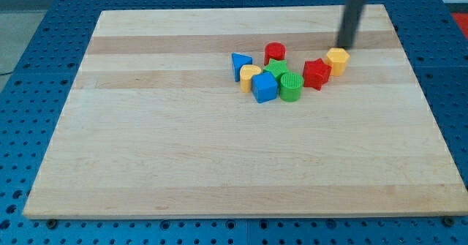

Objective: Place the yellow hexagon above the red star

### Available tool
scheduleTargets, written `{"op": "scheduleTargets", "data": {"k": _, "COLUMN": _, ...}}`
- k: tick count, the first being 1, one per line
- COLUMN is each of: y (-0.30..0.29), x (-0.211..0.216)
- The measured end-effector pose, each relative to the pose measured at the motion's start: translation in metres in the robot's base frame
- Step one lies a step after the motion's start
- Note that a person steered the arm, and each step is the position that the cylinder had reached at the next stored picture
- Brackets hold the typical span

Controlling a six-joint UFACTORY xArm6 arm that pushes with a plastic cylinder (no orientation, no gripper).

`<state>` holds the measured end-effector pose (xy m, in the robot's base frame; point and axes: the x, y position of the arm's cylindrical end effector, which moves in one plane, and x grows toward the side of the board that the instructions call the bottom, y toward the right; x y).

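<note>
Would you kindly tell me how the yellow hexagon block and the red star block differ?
The yellow hexagon block is yellow with flat sides; the red star block is red with pointed edges. The hexagon lies nearer the view's top right, just below my tip; the star sits lower left. Both rest on the wooden board, touching.

My tip stood just above the yellow hexagon, which touched the red star at its upper right on the table. Other blocks clustered to the star's left.
</note>
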<state>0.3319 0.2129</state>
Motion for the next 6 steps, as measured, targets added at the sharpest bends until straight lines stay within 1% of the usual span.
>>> {"op": "scheduleTargets", "data": {"k": 1, "y": 0.002, "x": 0.039}}
{"op": "scheduleTargets", "data": {"k": 3, "y": -0.048, "x": 0.028}}
{"op": "scheduleTargets", "data": {"k": 4, "y": -0.052, "x": 0.015}}
{"op": "scheduleTargets", "data": {"k": 5, "y": -0.046, "x": -0.007}}
{"op": "scheduleTargets", "data": {"k": 6, "y": -0.065, "x": -0.007}}
